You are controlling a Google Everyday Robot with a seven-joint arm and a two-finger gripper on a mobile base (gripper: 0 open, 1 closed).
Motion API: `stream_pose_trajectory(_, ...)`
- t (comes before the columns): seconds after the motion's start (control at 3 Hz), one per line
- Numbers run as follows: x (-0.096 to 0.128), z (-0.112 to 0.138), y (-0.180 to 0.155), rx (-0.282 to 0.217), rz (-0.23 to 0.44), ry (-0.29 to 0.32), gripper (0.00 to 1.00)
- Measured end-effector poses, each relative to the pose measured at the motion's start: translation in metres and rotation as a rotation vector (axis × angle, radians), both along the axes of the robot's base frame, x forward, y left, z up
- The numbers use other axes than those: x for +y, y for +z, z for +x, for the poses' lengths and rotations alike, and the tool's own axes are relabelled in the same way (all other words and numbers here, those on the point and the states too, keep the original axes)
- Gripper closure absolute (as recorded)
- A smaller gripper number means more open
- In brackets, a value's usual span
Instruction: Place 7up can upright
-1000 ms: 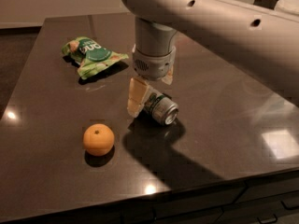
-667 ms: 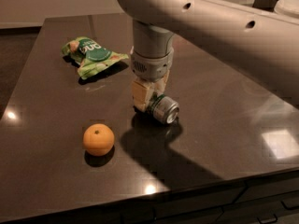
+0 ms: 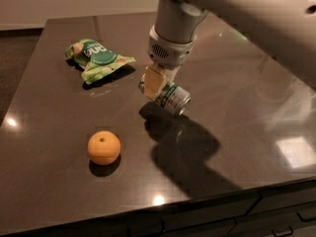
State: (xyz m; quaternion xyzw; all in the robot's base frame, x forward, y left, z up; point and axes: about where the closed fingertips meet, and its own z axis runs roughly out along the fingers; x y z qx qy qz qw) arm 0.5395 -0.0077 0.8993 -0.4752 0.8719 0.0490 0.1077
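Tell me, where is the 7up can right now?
In the camera view, the 7up can is held tilted in the gripper over the middle of the dark table, right of the green snack bag and up-right of the orange.

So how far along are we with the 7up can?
Grasp looks done: the end effector, over the middle of the table, is shut on the 7up can. In hand: the can hangs tilted, apparently clear of the surface. Left: turn it upright, set it down, release.
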Motion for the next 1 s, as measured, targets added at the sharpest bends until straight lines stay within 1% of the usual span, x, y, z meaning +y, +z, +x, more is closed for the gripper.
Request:
stream_pose_trajectory(0.33,-0.012,0.019,0.027,-0.074,0.169,0.067,1.0)
stream_pose_trajectory(0.67,-0.024,0.028,0.04,-0.132,0.33,0.115,1.0)
stream_pose_trajectory(1.0,-0.035,0.03,0.047,-0.188,0.469,0.14,1.0)
